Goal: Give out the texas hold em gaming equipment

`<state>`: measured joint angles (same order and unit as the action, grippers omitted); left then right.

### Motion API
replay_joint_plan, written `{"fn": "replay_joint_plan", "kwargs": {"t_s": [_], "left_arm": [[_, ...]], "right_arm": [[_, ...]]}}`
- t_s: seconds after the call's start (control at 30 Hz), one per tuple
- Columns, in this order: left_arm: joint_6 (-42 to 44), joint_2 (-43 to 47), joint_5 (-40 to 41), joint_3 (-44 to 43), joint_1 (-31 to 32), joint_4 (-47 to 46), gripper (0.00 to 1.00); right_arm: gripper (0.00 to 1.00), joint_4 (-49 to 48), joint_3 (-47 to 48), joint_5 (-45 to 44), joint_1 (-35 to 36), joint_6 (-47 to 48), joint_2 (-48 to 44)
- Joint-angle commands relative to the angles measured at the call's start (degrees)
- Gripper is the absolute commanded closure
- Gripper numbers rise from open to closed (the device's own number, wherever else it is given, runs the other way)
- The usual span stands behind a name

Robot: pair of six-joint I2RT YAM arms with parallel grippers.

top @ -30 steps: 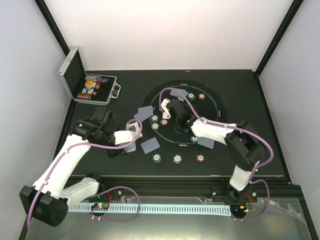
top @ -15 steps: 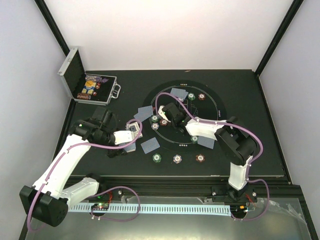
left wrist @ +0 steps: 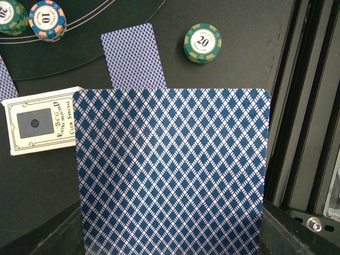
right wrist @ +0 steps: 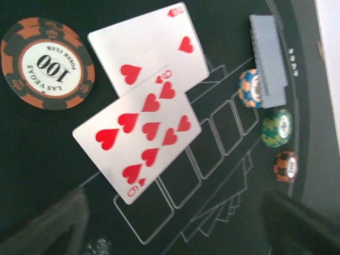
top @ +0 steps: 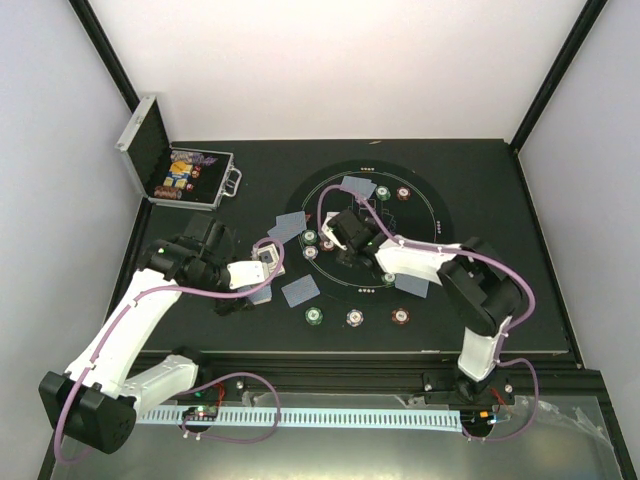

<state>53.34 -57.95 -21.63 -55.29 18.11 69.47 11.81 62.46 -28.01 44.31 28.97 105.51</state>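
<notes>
Two red heart cards (right wrist: 141, 133) lie below the spread right hand (right wrist: 175, 231); left hand (top: 258, 270) pinches a blue-backed card (left wrist: 171, 170).

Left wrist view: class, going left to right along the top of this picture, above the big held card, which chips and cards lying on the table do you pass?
corner green chip → 10 chip → face-down card → green 20 chip

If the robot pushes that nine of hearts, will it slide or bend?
Probably slides: the nine of hearts looks thin and smooth, lying flat on the mat. Likely floppy and light. Pushing may drag the heart card under its corner.
</notes>
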Motion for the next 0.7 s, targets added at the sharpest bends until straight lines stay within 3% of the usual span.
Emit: {"fn": "replay_joint_plan", "kwargs": {"t_s": [0.0, 0.13, 0.23, 0.27, 0.37, 0.43, 0.6, 0.67], "left_arm": [[-0.26, 0.92, 0.01, -2.54, -0.09, 0.91, 0.98], [-0.27, 1.11, 0.01, -2.55, -0.09, 0.93, 0.98], [-0.26, 1.13, 0.03, -2.86, -0.09, 1.08, 0.98], [-0.26, 1.13, 0.09, -2.97, -0.09, 1.18, 0.98], [-0.17, 1.19, 0.11, -3.17, -0.09, 1.37, 0.99], [-0.17, 1.20, 0.13, -3.16, -0.09, 1.25, 0.98], [-0.34, 0.33, -0.53, -3.08, -0.09, 0.80, 0.98], [-0.32, -0.15, -0.97, -3.28, -0.13, 0.84, 0.98]], "right_arm": [[0.00, -1.35, -0.75, -1.26, 0.33, -5.11, -7.15], [0.00, -5.54, -1.81, -7.37, -0.08, -10.91, -12.22], [0.00, -3.42, -0.40, -9.93, -2.95, -24.27, -16.34], [0.00, -0.04, 1.56, -7.00, -5.25, -29.36, -16.95], [0.00, 7.83, 6.38, 11.11, -13.66, -42.41, -18.37], [0.00, 7.97, 6.05, 28.20, -17.58, -46.76, -19.85], [0.00, 6.18, 3.41, 53.64, -16.98, -58.02, -19.65], [0.00, 4.71, 1.67, 57.97, -13.68, -61.99, -19.75]]}}
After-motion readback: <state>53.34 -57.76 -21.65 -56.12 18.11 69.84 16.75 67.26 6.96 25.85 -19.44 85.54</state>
